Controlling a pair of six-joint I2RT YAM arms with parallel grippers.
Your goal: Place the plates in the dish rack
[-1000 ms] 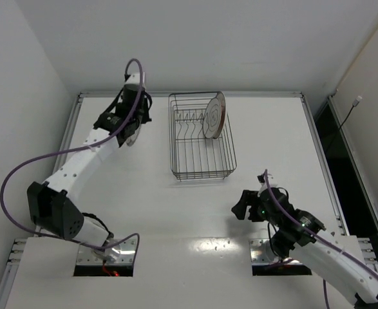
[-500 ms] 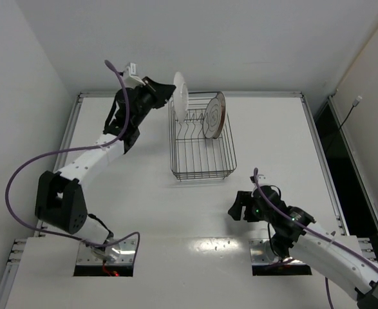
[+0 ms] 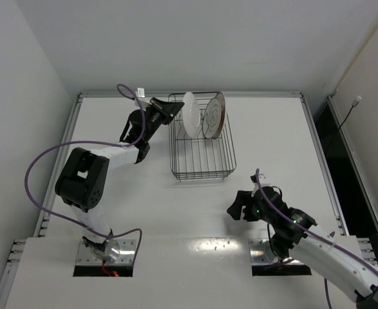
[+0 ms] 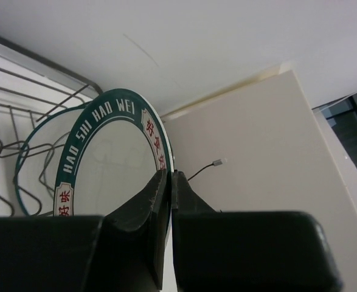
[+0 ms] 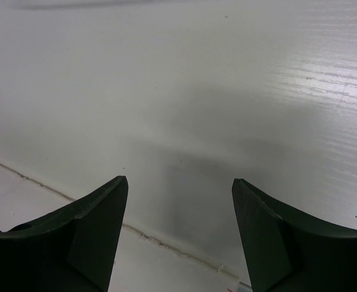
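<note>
Left hand: the left hand [image 3: 170, 111] is clamped on the rim of a green-rimmed plate [image 3: 190, 114]; in its wrist view the two fingers [image 4: 160, 188] pinch the plate's edge with no gap showing.
Green-rimmed plate: upright and on edge at the far end of the dish rack [image 3: 201, 156], at the 12 o'clock end of the basket. Its plain white side faces the top camera. The wrist view shows its face [image 4: 105, 176], with a dark green band and white lettering around the rim.
Seating: whether its lower edge rests between the prongs cannot be told.
Grey-ringed plate: a grey-ringed plate [image 3: 213, 116] stands upright in the same end of the rack, just beside the held plate at its 3 o'clock side.
Dish rack: black wire basket on the tabletop [image 3: 143, 206], toward 12 o'clock from the tabletop's middle; its wires [image 4: 8, 121] show behind the held plate in the left wrist view.
Right hand: the right hand [image 3: 235, 207] hangs at about 5 o'clock from the rack, well apart from it. Its fingers stand wide apart with nothing between them [image 5: 179, 180], over bare tabletop [image 5: 227, 91].
</note>
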